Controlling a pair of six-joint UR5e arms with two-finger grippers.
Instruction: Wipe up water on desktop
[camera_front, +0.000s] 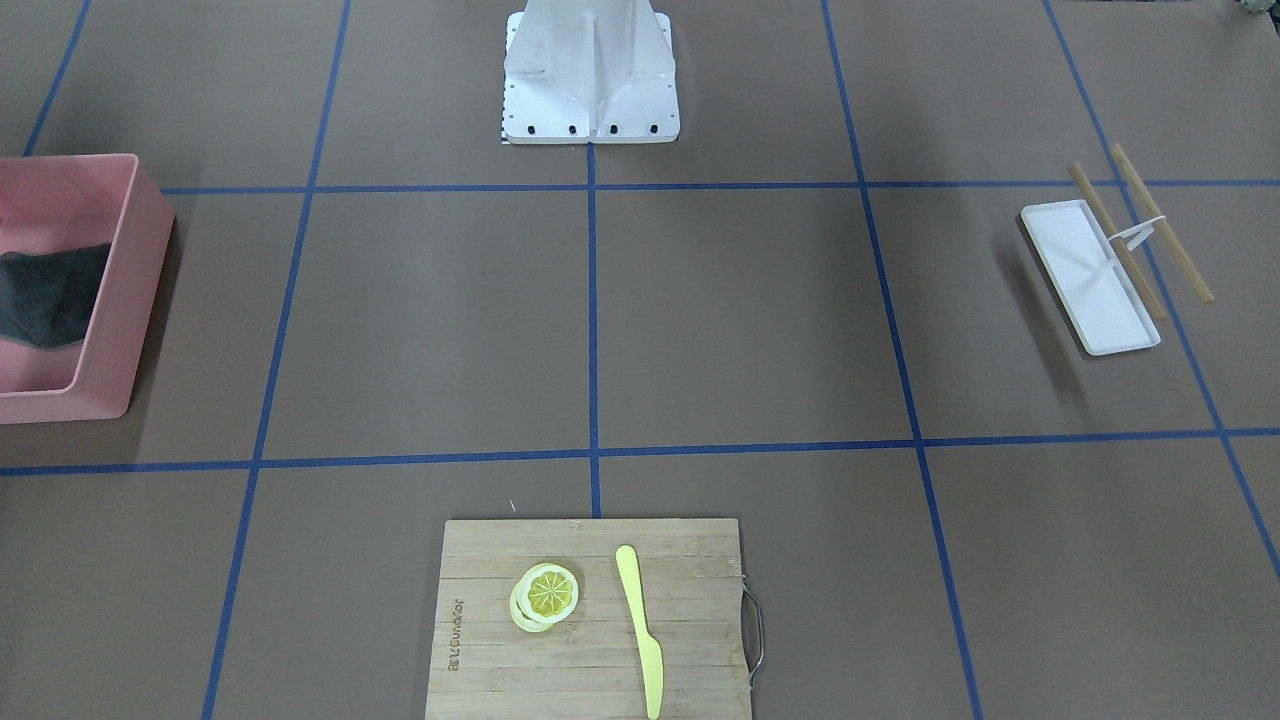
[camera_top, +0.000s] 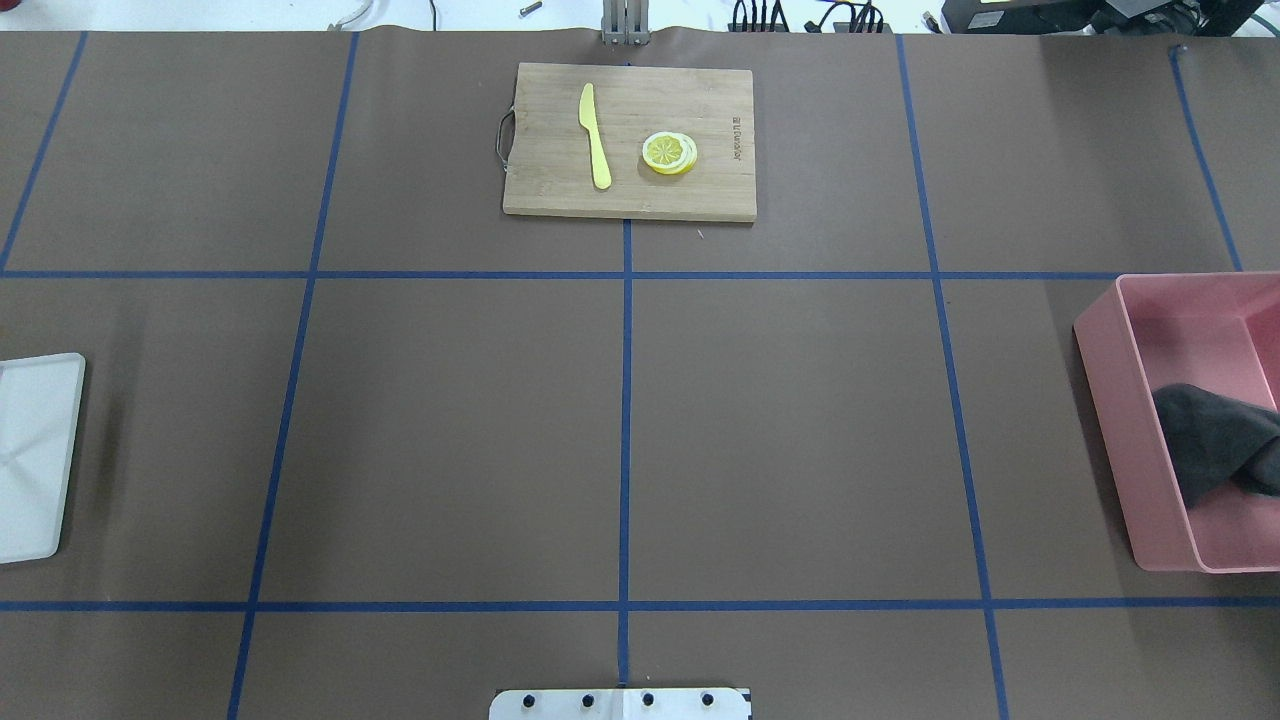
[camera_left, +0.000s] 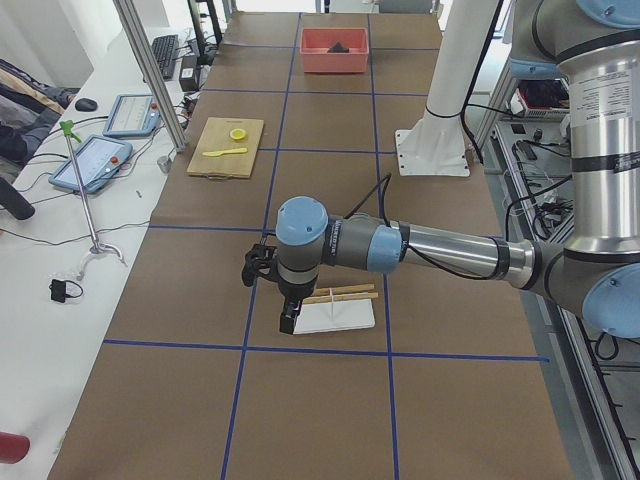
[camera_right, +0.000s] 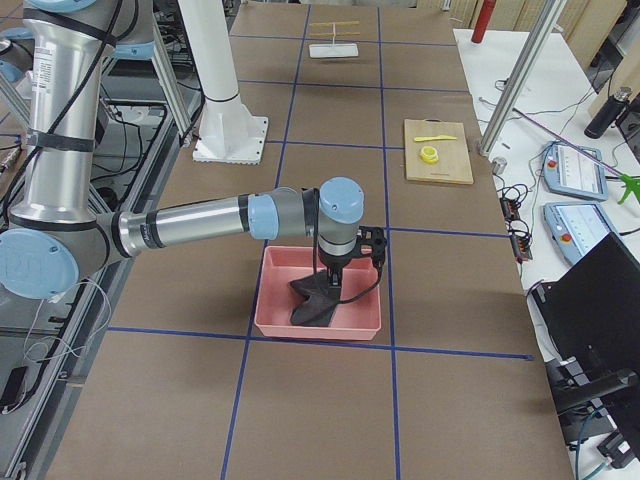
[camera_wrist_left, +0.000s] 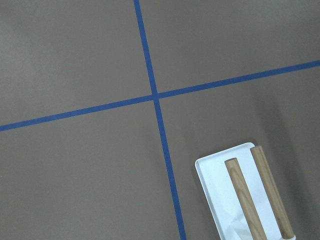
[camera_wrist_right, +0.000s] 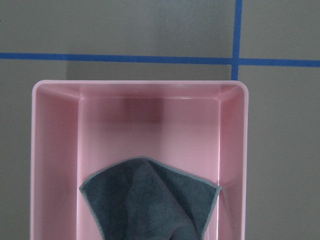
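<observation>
The brown desktop with its blue tape grid shows no water that I can make out. A dark grey cloth lies in a pink bin at the robot's right end. In the exterior right view my right gripper hangs over the bin, and the cloth rises in a peak up to it; I cannot tell whether it is shut. In the right wrist view the cloth runs off the bottom edge. My left gripper hangs by a white tray; I cannot tell its state.
The white tray has two wooden sticks lying across it at the robot's left end. A bamboo cutting board at the far side carries a lemon slice and a yellow knife. The robot's base plate stands at the near middle.
</observation>
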